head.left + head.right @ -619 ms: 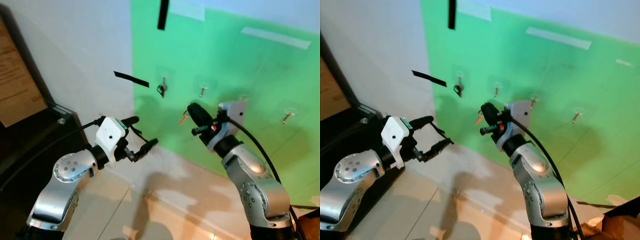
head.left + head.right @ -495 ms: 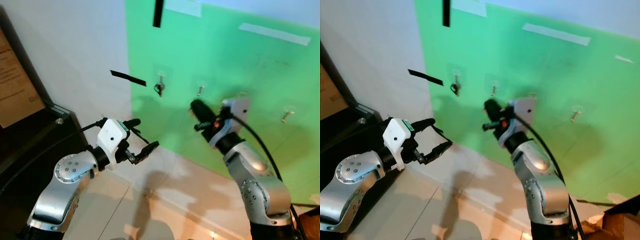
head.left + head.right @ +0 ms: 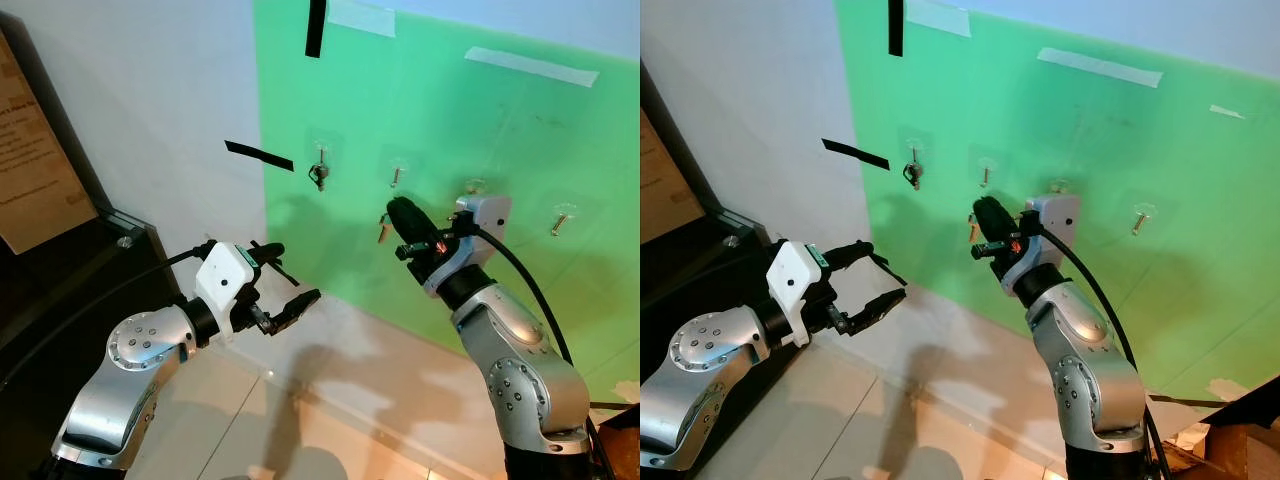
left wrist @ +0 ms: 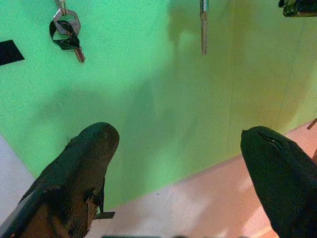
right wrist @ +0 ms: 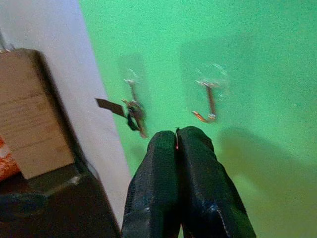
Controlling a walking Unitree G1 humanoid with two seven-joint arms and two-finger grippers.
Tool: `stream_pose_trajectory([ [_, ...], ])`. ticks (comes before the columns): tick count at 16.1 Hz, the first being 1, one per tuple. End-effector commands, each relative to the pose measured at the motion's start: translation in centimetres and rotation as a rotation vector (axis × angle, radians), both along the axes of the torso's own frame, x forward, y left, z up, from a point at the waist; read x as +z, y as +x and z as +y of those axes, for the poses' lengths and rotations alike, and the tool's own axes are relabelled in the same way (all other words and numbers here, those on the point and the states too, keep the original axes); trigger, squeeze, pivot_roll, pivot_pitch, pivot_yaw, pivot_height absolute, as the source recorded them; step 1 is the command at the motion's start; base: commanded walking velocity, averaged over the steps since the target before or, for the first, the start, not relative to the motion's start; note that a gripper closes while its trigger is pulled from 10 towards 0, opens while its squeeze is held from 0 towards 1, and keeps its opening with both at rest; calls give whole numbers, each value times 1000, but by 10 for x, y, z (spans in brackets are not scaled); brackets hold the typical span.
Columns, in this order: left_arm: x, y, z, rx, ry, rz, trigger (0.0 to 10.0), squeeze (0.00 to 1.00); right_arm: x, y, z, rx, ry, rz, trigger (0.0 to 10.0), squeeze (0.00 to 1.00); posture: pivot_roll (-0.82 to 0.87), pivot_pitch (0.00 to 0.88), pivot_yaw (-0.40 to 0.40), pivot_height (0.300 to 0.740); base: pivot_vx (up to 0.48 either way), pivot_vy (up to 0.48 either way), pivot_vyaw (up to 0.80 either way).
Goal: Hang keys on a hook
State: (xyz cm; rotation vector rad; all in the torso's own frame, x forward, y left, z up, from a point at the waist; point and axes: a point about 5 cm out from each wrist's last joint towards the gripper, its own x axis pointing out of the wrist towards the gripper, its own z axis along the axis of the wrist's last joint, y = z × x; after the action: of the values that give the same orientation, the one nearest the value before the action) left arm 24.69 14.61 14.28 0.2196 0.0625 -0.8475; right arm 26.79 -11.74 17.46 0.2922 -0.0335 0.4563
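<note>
A green panel (image 3: 440,140) covers the wall, with a row of small hooks stuck across it. The right arm reaches up toward that row, its gripper (image 3: 400,215) pressed closed just below the second hook (image 3: 396,172); a small orange-brown piece (image 3: 382,232) shows beside its tip, too small to identify. The left gripper (image 3: 290,275) hovers lower, near the white wall, fingers spread wide and holding nothing. A bunch of keys (image 3: 319,176) with a dark fob hangs from the leftmost hook (image 3: 320,152).
</note>
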Motion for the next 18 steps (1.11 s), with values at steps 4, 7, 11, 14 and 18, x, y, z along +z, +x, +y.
stream_pose_trajectory([
  [4,5,-1,-3,-21,-1,-9,10000,0,10,5,3,5,10,-30,10000,0,24,0,-56,740,0,0,0],
  [7,5,-1,-2,-18,-2,-7,10000,0,11,10,1,-20,14,-31,10000,0,30,0,-61,740,0,0,0],
  [11,5,-1,-2,-21,2,-7,10000,0,12,17,-4,-88,24,-31,10000,0,33,0,-60,740,0,0,0],
  [14,5,0,-2,-24,3,-6,10000,0,13,18,-5,-89,38,-35,10000,0,32,0,-59,740,0,0,0],
  [18,5,0,-3,-25,3,-5,10000,0,15,19,-3,-77,59,-41,10000,0,35,0,-62,740,0,0,0],
])
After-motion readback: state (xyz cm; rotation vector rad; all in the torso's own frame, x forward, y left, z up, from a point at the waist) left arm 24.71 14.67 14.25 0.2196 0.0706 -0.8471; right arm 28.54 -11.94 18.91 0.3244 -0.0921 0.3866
